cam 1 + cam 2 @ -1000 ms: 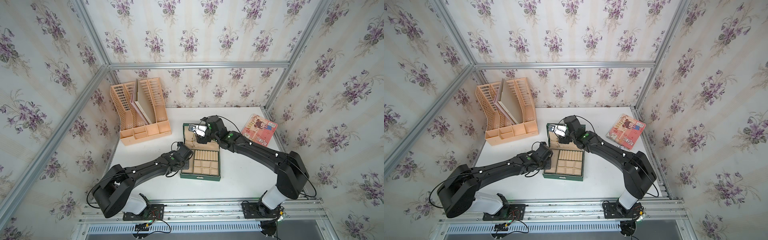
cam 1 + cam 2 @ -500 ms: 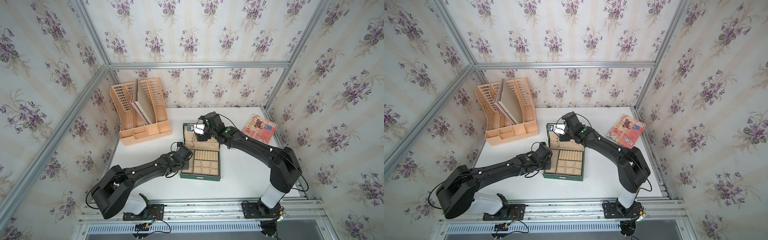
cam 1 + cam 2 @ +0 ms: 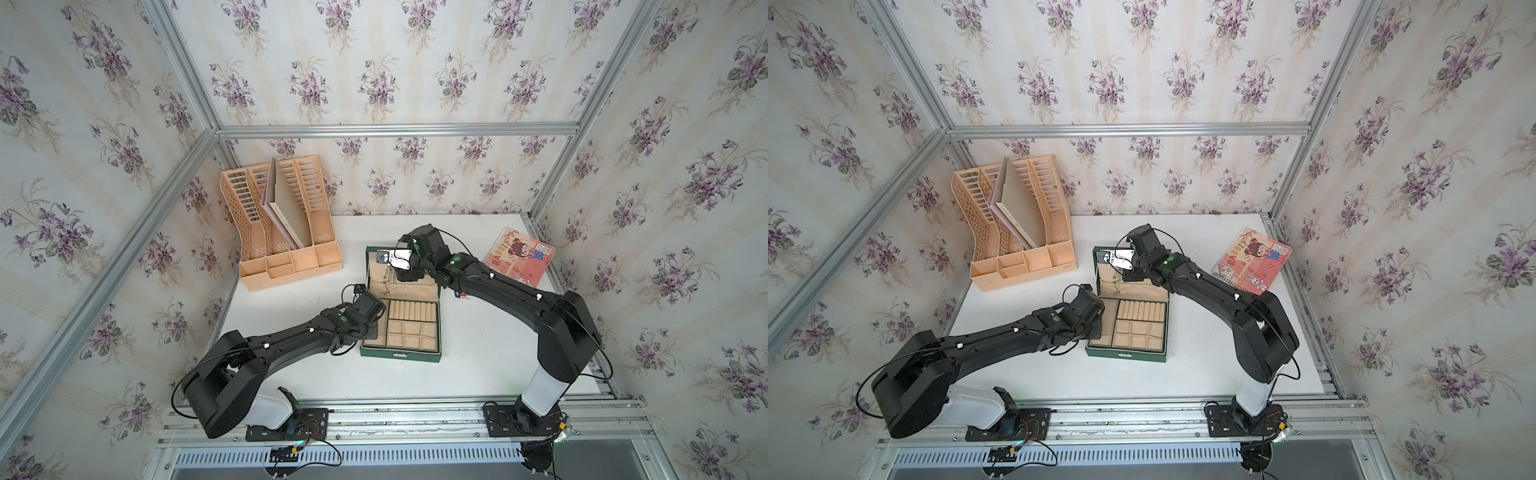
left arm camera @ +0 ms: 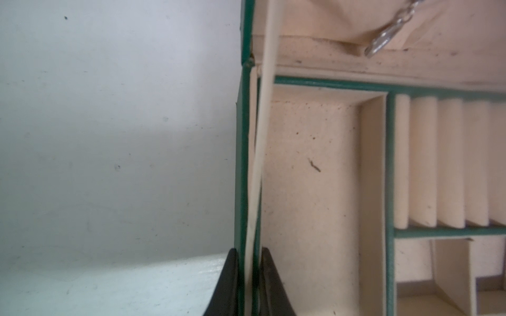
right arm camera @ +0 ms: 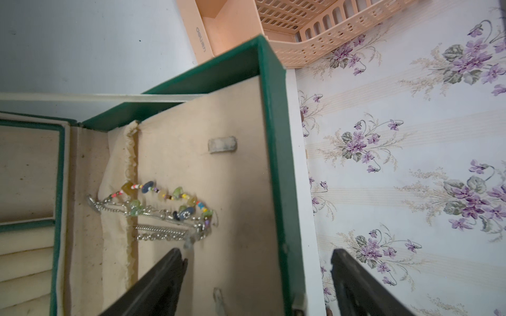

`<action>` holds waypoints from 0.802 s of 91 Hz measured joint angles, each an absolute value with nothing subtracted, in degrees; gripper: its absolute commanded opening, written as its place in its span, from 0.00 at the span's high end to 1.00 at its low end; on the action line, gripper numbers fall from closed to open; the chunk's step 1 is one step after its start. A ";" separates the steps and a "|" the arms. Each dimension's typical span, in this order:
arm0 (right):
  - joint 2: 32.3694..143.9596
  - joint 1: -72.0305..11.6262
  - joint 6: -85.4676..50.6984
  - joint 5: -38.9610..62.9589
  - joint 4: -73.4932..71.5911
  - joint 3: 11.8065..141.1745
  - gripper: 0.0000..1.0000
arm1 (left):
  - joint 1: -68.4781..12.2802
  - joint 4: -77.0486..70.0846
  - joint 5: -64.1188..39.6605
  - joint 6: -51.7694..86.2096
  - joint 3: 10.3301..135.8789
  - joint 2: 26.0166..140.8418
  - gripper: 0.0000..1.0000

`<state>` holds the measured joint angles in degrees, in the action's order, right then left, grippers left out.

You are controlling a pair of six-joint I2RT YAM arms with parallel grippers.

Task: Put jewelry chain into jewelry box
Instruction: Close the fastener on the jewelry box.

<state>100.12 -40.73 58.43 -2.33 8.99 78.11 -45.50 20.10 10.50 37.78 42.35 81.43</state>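
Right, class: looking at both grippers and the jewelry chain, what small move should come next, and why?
Probably close the right gripper on the lid rim of the jewelry box, ready to swing it shut. Its jaws stand open astride that green rim, the jewelry chain lies ungripped against the lid lining, and the left gripper pinches the box's side wall, steadying it.

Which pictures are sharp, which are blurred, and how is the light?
Both top views are sharp and evenly lit; in the right wrist view the jewelry chain is slightly smeared and the right fingers are out of focus; in the left wrist view the jewelry box is soft and the table is mostly shaded.
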 measured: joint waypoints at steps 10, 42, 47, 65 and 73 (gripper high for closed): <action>100.44 -40.71 58.41 -2.31 8.86 78.50 0.18 | -45.58 20.14 10.57 37.78 42.41 81.54 1.00; 100.62 -40.71 57.76 -1.48 9.13 79.35 0.18 | -45.67 20.14 10.70 37.78 42.39 81.65 1.00; 100.71 -40.71 57.41 -1.41 9.15 79.44 0.19 | -45.71 20.14 10.72 37.78 42.39 81.71 1.00; 101.65 -40.71 56.66 -0.64 9.28 80.14 0.23 | -45.76 20.01 10.92 37.80 42.37 81.91 1.00; 102.17 -40.71 56.01 -0.60 9.23 80.36 0.26 | -45.76 19.59 11.22 38.04 42.39 81.95 1.00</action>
